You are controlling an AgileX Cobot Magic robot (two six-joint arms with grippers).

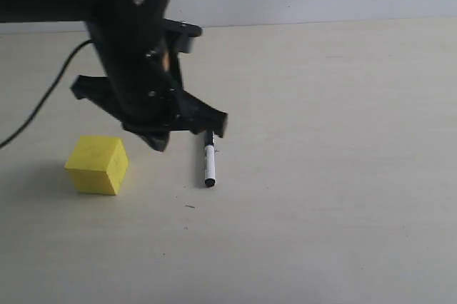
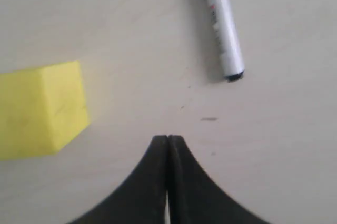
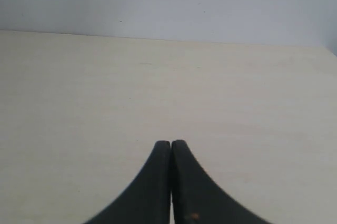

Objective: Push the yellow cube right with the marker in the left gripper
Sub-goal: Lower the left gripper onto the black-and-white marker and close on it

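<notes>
My black left pincer point(image 2: 167, 141) is clenched on nothing. The slim white black-capped marker point(image 1: 209, 163) lies loose on the pale table point(image 1: 343, 190) at its four o'clock; the bright yellow matte cube point(image 1: 98, 165) sits at eight. Next, I judge: open, then grasp the marker.

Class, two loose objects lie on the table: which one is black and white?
The marker, a slim pen lying flat, right of the shut left claw in the exterior view; the other, the yellow cube, is a plain single-coloured block.

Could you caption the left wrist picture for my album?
Shut, empty gripper over a table; marker and yellow cube lie loose, apart.
</notes>
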